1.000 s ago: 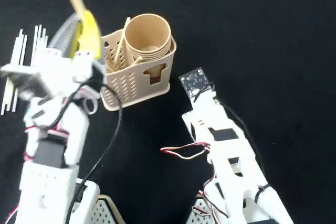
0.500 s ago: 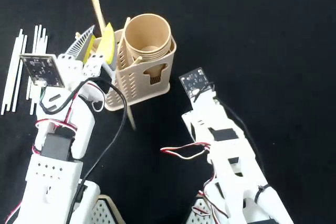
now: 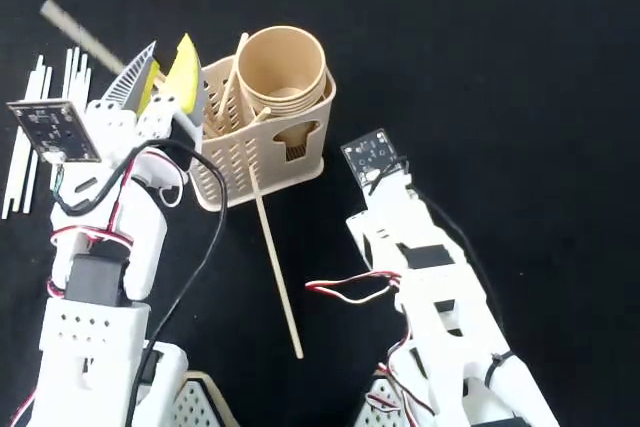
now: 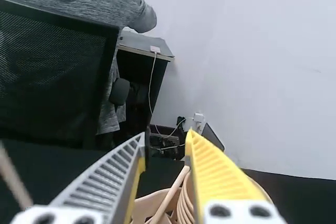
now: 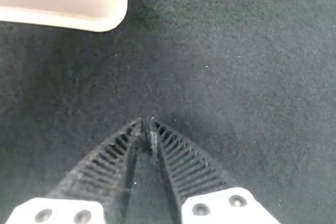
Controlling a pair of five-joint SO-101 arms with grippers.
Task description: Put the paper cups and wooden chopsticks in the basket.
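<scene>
A beige slotted basket [image 3: 262,152] stands left of the table's middle with stacked paper cups [image 3: 283,65] and a few wooden chopsticks [image 3: 234,79] in it. My left gripper [image 3: 168,47] is raised just left of the basket, open, with nothing between its grey and yellow fingers [image 4: 165,135]. One chopstick [image 3: 276,262] lies loose on the black table, running from the basket's front toward the near edge. A blurred stick [image 3: 88,39] shows in the air left of the left gripper. My right gripper [image 5: 144,127] is shut and empty, low over the table near a basket corner [image 5: 79,9].
Several pale chopsticks [image 3: 30,132] lie in a row at the table's far left. The right arm [image 3: 420,267] stretches from the near edge toward the basket. The table's right half is bare black cloth [image 3: 520,127]. A chair and a seated person are behind the table.
The left gripper held a chopstick upright, came down a little at the basket's left side and opened. A chopstick dropped outside the basket and now lies on the table. The right arm stayed still.
</scene>
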